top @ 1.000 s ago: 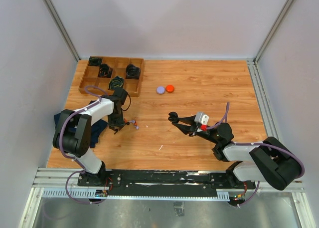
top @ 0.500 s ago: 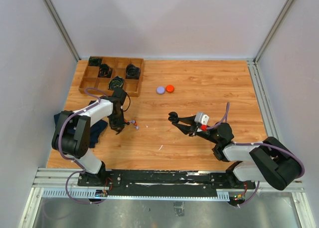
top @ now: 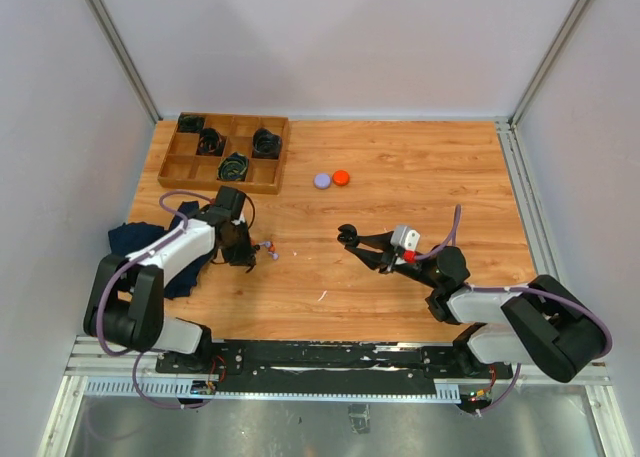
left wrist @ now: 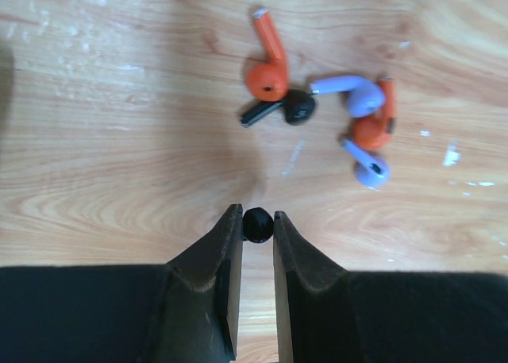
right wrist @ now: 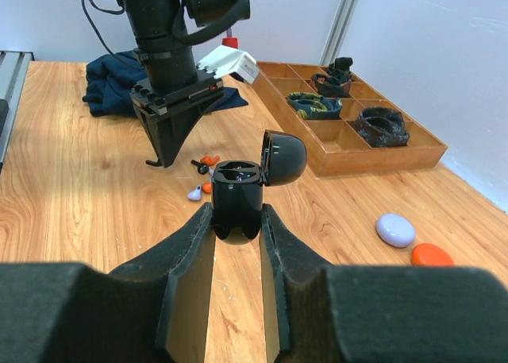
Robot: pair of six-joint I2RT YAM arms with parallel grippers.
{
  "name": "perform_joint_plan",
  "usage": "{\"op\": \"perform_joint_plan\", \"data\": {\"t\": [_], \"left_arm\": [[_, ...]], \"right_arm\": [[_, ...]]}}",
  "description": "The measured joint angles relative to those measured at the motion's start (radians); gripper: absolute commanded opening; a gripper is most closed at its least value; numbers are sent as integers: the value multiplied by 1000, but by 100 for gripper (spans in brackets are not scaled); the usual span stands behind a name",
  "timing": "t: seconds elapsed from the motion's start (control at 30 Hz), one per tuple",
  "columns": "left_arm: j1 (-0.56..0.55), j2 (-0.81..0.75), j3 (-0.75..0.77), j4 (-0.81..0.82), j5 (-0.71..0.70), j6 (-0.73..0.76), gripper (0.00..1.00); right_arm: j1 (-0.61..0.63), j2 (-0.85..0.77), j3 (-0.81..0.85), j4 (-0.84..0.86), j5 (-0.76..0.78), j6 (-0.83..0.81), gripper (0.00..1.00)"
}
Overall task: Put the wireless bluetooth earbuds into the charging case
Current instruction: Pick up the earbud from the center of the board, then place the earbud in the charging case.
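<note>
Left claw (left wrist: pixel 257 220) narrow, tips pinching a black earbud (left wrist: pixel 257 225). Only its round dark head shows between the tips. The stem is hidden, so its long axis cannot be told, nor whether it is off the desk (top: pixel 420 167).

Right claw (right wrist: pixel 236 220) clamped on the black charging case (right wrist: pixel 238 198), held right of desk centre. Lid hinged open and tilted back, opening facing up. Wells inside too dark to read.

Loose earbuds on the desk's left half, mid-depth, just beyond the left claw:
- orange bud (left wrist: pixel 266 65), stem pointing away from the claw
- black bud (left wrist: pixel 287 107) touching it, stem pointing sideways
- clump (left wrist: pixel 367 125) of purple and orange buds, overlapping, hard to separate

From above they are specks.

Desk is light wood grain. Wooden tray (top: pixel 182 167) of rolled-up dark cloth items at the far left corner. Dark cloth (top: pixel 135 239) at the left edge. Walls are pale, with metal frame posts.
</note>
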Motion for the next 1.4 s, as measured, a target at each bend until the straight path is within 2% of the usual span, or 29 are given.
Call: {"op": "perform_joint_plan", "data": {"t": [0.37, 0.73, 1.07, 1.4], "left_arm": [[-17, -283, -105, 230, 182, -119, 12], [-97, -544, -153, 483, 276, -185, 9], [-218, -615, -209, 725, 314, -238, 10], [-377, -583, -205, 885, 314, -246, 9]], "right_arm": [[40, -27, 0, 1, -16, -9, 4], [42, -27, 15, 0, -14, -23, 4], [42, -26, 36, 0, 3, -23, 4], [42, -27, 66, 1, 5, -3, 4]]}}
